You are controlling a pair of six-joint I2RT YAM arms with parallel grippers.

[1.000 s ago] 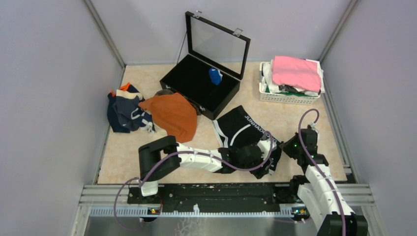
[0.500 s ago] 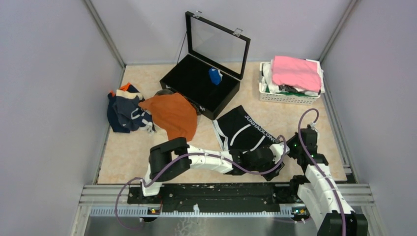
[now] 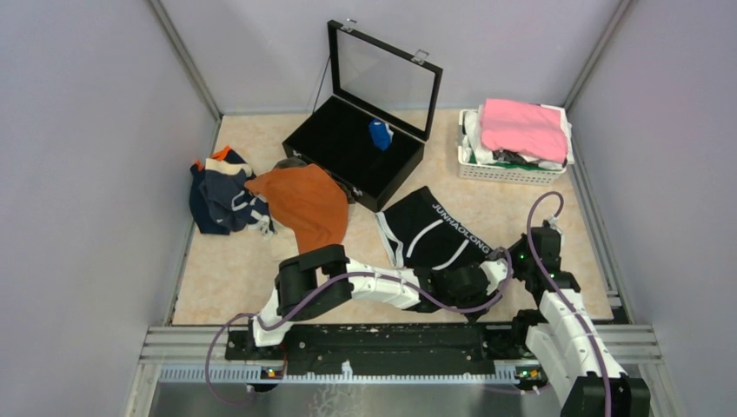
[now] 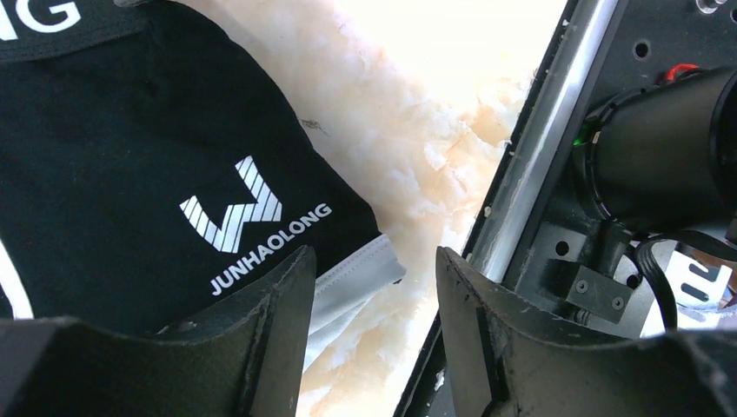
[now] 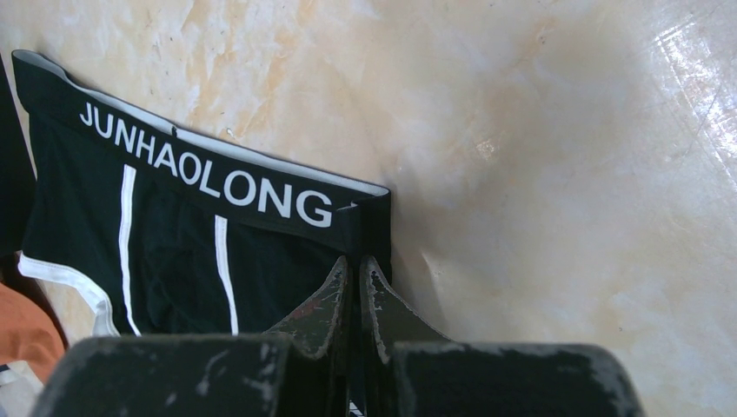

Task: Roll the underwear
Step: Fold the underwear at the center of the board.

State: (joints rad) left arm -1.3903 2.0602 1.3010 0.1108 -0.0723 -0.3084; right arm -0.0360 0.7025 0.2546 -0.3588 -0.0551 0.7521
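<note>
Setting up the roll is judged the step in hand: the black briefs (image 3: pixel 430 230) are spread flat just in front of the black case (image 3: pixel 356 148). The left gripper (image 4: pixel 374 261) is held part open astride their leg hem, nothing gripped. The right gripper (image 5: pixel 355 265) is closed at the waistband end; a pinch cannot be confirmed. Next, the hem must be nipped and rolled. "JUNHAOLONG" is printed on waistband and leg.

Left arm (image 3: pixel 382 285) and right arm (image 3: pixel 569 328) of white shell links with black joint housings, purple cable (image 3: pixel 543 208) looped along each, green indicator lights (image 3: pixel 520 257) on right wrist, black wedge fingers (image 4: pixel 261 347), scuffed pale at edges
</note>
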